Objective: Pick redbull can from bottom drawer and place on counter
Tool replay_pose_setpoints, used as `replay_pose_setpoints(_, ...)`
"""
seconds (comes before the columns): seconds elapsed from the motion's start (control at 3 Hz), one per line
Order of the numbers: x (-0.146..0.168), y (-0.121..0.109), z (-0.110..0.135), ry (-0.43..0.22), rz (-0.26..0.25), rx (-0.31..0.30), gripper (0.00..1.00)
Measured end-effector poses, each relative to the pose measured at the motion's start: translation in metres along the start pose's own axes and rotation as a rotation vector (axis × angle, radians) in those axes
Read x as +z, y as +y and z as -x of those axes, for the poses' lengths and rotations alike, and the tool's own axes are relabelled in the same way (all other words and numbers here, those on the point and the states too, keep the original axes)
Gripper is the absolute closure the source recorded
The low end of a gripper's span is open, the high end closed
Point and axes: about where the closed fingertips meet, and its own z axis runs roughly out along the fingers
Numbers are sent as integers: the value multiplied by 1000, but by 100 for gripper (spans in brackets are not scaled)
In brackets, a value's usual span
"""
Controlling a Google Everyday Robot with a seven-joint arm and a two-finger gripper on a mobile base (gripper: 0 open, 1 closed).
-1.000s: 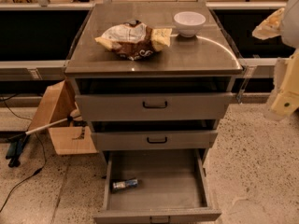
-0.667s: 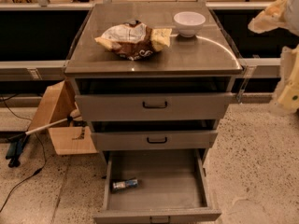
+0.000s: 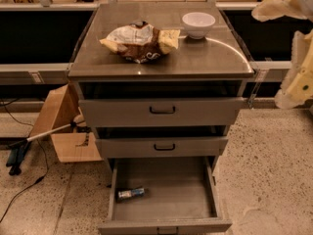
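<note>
- Grey steel table (image 3: 205, 58) tops the drawer cabinet, which stands on a speckled floor (image 3: 269, 170).
- The redbull can (image 3: 131, 194) lies on its side in the open bottom drawer (image 3: 171, 190), near the left wall and toward the front.
- The end effector (image 3: 279, 6) hangs at the upper right, beyond the table's right edge and well apart from the can. It is fully open.
- A crumpled snack bag (image 3: 139, 42) and a white bowl (image 3: 198, 23) sit on the table.
- A cardboard box (image 3: 61, 126) stands left of the cabinet.

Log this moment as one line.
pincer: upper right, right of counter | redbull can: lying in open bottom drawer, left side | step: not yet picked
</note>
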Motion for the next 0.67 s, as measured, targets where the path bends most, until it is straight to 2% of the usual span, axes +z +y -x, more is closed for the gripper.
replay_pose_setpoints(0.33, 0, 0, 0, 0, 0, 0, 0)
replay_pose_setpoints(0.67, 6, -4, -2, -80, 3, 13, 0)
